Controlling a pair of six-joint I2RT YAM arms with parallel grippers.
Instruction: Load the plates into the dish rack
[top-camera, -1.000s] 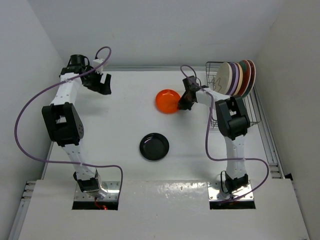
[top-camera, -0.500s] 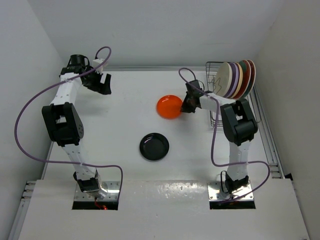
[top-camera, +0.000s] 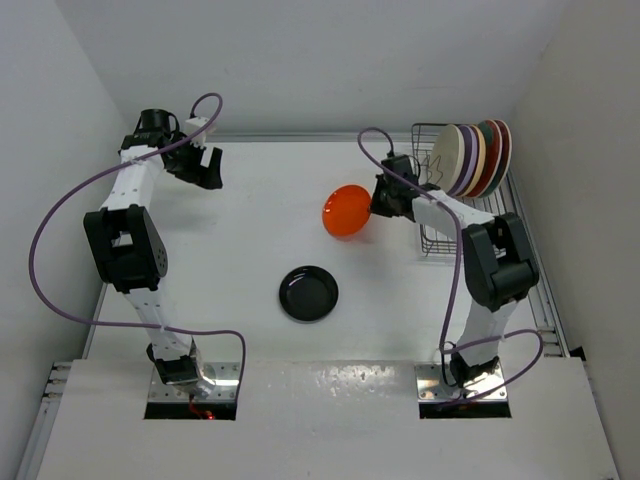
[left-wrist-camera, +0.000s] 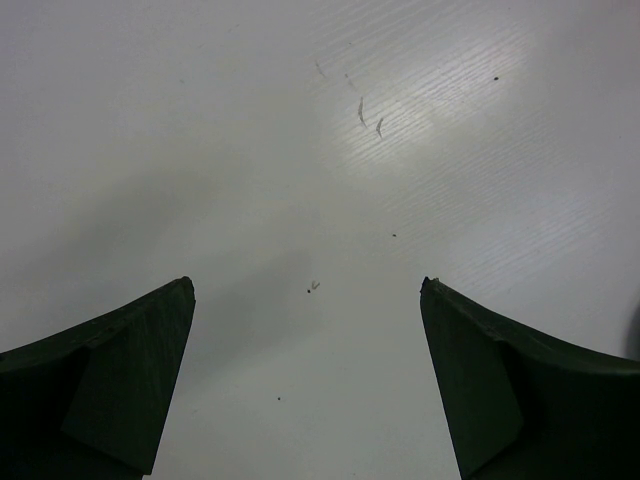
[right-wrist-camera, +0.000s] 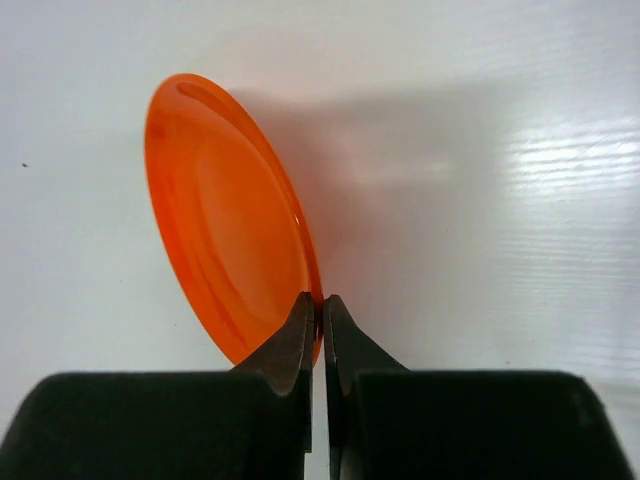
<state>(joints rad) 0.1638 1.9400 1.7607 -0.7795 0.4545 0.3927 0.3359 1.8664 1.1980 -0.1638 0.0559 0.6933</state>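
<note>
White counter (top-camera: 250, 220) with pale walls is filling the overhead view, the two arm bases sitting at its near edge.

Nearest, well to the left of the dish rack (top-camera: 432, 238) and closer to the bases, the small black plate (top-camera: 308, 293) is lying flat on the counter, untouched and in the same spot as a second ago.

Farther back, just left of the dish rack, the orange plate (right-wrist-camera: 230, 220) is now hanging tilted up on its edge above the counter. A second ago it was lying flat and farther from the rack. The right arm's fingers (right-wrist-camera: 317, 305) are clenching its thin rim, pinched nearly together with the rim between them, and the arm is swinging the plate toward the rack.

Inside the dish rack, at its far end, five racked plates (top-camera: 475, 158) are standing on edge in a tight row, cream nearest, then lavender, pale orange and two dark red.

Far across the counter from the dish rack, at the back left, the left arm's fingers (top-camera: 208, 175) are hanging spread wide over bare counter, grasping nothing and not moving.

Judging from this, the orange plate is on its way to becoming the sixth one loaded, and only the black plate is waiting after it.
</note>
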